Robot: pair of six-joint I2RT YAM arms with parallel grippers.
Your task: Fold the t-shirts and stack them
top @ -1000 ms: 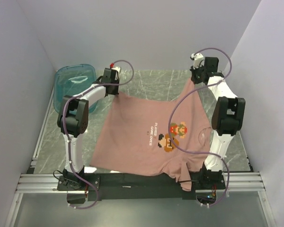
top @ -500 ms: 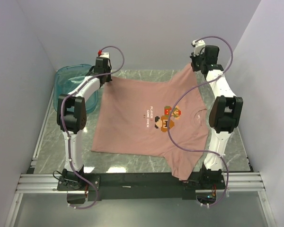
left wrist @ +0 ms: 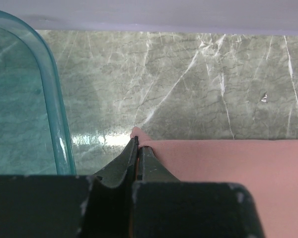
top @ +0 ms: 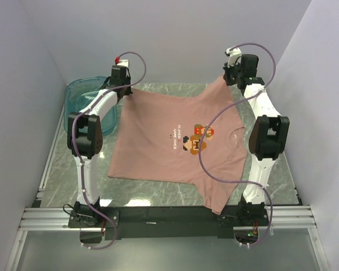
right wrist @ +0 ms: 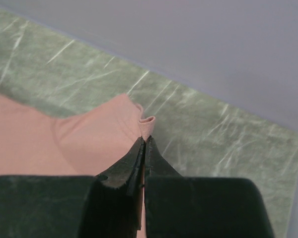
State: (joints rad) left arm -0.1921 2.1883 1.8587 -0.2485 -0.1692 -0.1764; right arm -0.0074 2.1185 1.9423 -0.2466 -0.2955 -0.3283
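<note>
T-shirt, dusty pink and the only garment in sight, lies spread print-up across the middle of the worktop, a grey-green marbled slab with white veins. Its collar points toward the right arm and its hem toward the left arm. One short sleeve trails off to the near right, close to the aluminium rail where both arm bases are bolted. Plain pale lilac walls close in the far side and both flanks (no other furniture shows). The left fingers are pressed together on the far hem corner, with a small tip of pink cloth poking out past them. The right fingers are likewise pinched tight on a rolled edge of cloth at the far sleeve end. Between the two grips the shirt's far edge sags, then rises steeply to the right one. By count there are one shirt with one small brown-orange pixel print and white lettering beside it, and one teal see-through tub in the far left corner, just beside the left grip but not touching the cloth. There are also two arms, each looped by one purple cable.
</note>
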